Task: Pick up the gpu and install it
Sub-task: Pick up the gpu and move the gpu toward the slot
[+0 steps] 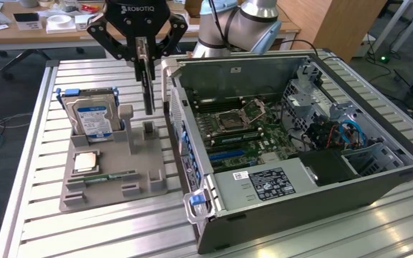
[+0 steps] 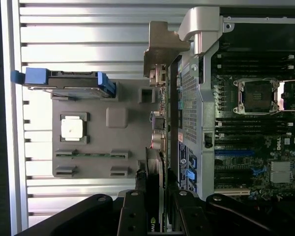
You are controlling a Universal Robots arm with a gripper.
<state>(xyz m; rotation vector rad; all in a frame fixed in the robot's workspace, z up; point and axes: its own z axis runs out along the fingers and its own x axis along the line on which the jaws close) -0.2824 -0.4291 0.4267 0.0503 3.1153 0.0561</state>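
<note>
The pincer, mostly closed, clamps the top edge of the gpu. The card hangs upright, apparently clear above the grey holder, at nine o'clock from the open computer case.

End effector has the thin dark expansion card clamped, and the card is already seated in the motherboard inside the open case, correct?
Not seated. The end effector does clamp the thin dark expansion card, but the card hangs upright outside the open grey computer case, above the grey plastic parts tray. The exterior view shows it.
</note>
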